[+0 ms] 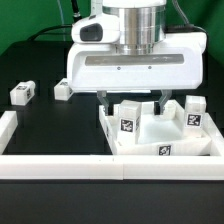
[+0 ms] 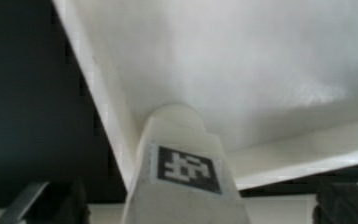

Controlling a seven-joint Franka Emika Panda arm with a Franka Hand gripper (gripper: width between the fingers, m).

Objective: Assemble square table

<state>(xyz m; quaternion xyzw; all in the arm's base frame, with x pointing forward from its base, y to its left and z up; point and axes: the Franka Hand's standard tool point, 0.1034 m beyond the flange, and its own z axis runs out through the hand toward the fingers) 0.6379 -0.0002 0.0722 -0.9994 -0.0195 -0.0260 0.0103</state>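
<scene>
The white square tabletop (image 1: 150,135) lies at the exterior view's right, tray side up. One white leg (image 1: 128,118) with a tag stands upright in a near corner of it. My gripper (image 1: 132,105) hangs right over this leg, open, its dark fingers (image 1: 105,100) apart on either side and clear of it. In the wrist view the same leg (image 2: 183,165) rises between the two fingertips (image 2: 34,205), with gaps on both sides, and the tabletop (image 2: 247,80) fills the background. Another tagged leg (image 1: 193,113) stands at the tabletop's near right corner.
Two loose white legs (image 1: 22,93) (image 1: 62,90) lie on the black table at the exterior view's left. A long white border wall (image 1: 100,166) runs along the front, and another wall (image 1: 8,125) stands at the left edge.
</scene>
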